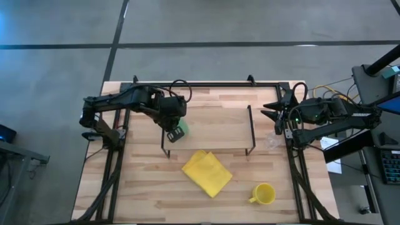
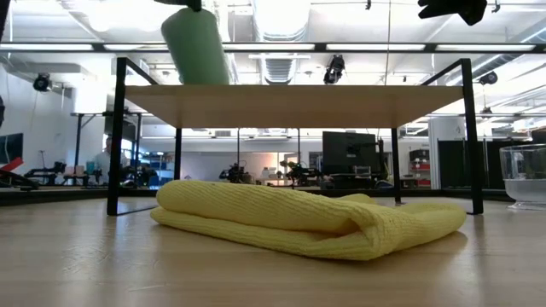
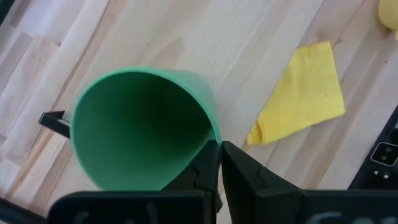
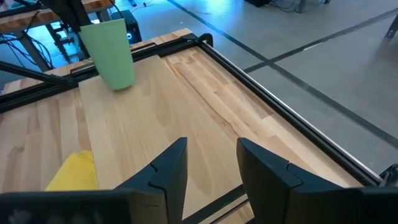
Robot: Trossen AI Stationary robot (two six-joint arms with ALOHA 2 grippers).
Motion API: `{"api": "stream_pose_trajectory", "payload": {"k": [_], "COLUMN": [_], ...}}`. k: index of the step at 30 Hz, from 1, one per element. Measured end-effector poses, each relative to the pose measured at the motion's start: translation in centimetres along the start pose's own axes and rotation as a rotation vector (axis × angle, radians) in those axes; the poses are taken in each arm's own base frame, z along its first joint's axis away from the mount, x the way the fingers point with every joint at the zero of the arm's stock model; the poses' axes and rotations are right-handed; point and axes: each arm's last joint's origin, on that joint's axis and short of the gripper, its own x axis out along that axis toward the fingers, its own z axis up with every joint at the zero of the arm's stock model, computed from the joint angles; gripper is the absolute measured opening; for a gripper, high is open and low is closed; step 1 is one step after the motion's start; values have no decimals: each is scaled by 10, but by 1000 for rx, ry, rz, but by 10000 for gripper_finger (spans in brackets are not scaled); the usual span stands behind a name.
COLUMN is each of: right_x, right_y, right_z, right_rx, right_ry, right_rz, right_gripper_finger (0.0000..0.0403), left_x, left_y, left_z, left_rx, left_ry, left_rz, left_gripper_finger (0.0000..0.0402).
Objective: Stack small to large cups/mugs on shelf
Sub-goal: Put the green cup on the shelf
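Table (image 1: 156,194): pale wood in jointed strips, smooth with a soft sheen, edged by dark metal rails (image 1: 206,84). Shelf (image 1: 212,119): light wood top of similar grain on thin black metal wire legs (image 2: 113,136). Green cup (image 3: 140,127): smooth matt plastic, opaque, evenly coloured inside and out. Yellow cloth (image 2: 307,219): soft folded fabric with a fine ribbed or knitted weave, matt. Yellow mug (image 1: 263,194), near right: smooth and opaque; material not determinable. Clear cup (image 2: 525,175), right: transparent and glossy, glass or clear plastic. Left gripper (image 3: 219,163) and right gripper (image 4: 211,162): dark matt fingers, apparently hard plastic.
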Motion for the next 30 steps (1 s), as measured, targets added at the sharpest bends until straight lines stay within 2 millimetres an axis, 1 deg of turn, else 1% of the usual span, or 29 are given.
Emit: {"api": "stream_pose_trajectory", "payload": {"k": [3, 7, 9, 12, 16, 18, 20, 25, 30], "right_x": [0, 0, 0, 0, 0, 0, 0, 0, 0], "right_y": [0, 0, 0, 0, 0, 0, 0, 0, 0], "right_z": [0, 0, 0, 0, 0, 0, 0, 0, 0], "right_rx": [0, 0, -1, -1, -1, -1, -1, -1, -1], "right_ry": [0, 0, 0, 0, 0, 0, 0, 0, 0], "right_rz": [0, 0, 0, 0, 0, 0, 0, 0, 0], "right_gripper_finger": [132, 135, 136, 136, 137, 136, 135, 135, 135], "left_x": [-6, -21, -22, -17, 0, 9, 13, 13, 8], "left_y": [5, 12, 13, 11, 7, 7, 6, 7, 8], "left_z": [-6, -14, -15, -13, -10, -11, -11, -12, -15], "left_rx": [-5, -62, -66, -64, -28, -22, -22, -28, -31], "left_ry": [-7, -55, -59, -39, 9, 49, 60, 64, 69], "left_rz": [-2, -5, -7, -7, 13, 31, 34, 37, 3], "left_gripper_finger": [0, 0, 0, 0, 0, 0, 0, 0, 0]}}
